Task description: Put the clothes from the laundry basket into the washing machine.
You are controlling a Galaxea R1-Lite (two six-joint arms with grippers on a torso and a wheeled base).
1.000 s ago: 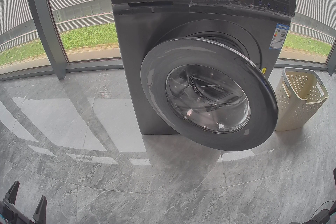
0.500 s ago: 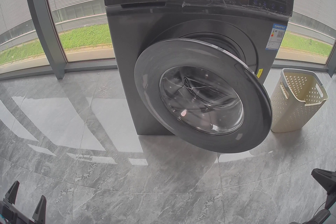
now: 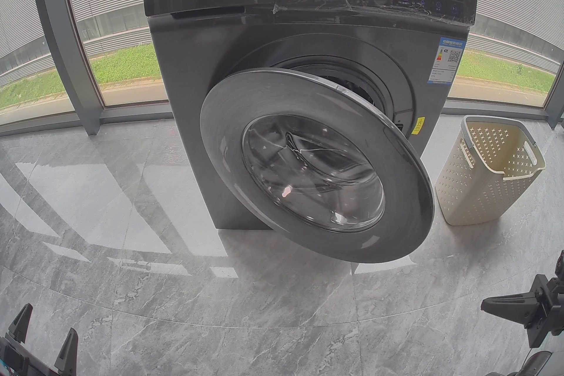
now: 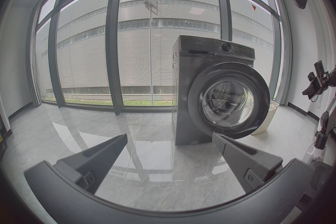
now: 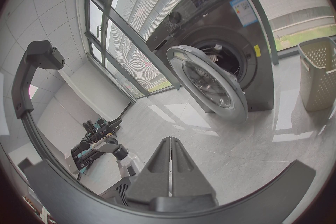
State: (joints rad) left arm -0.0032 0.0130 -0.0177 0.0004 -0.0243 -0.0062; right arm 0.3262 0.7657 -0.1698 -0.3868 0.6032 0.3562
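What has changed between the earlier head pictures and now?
The right gripper, shut, has come up into sight at the lower right. The whole head view shifted: the camera moved, not the washing machine or laundry basket. The left gripper stayed low and open; the door stayed open.

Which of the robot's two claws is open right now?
The left gripper: its fingers stand wide apart, empty. The right gripper has its fingers pressed together.
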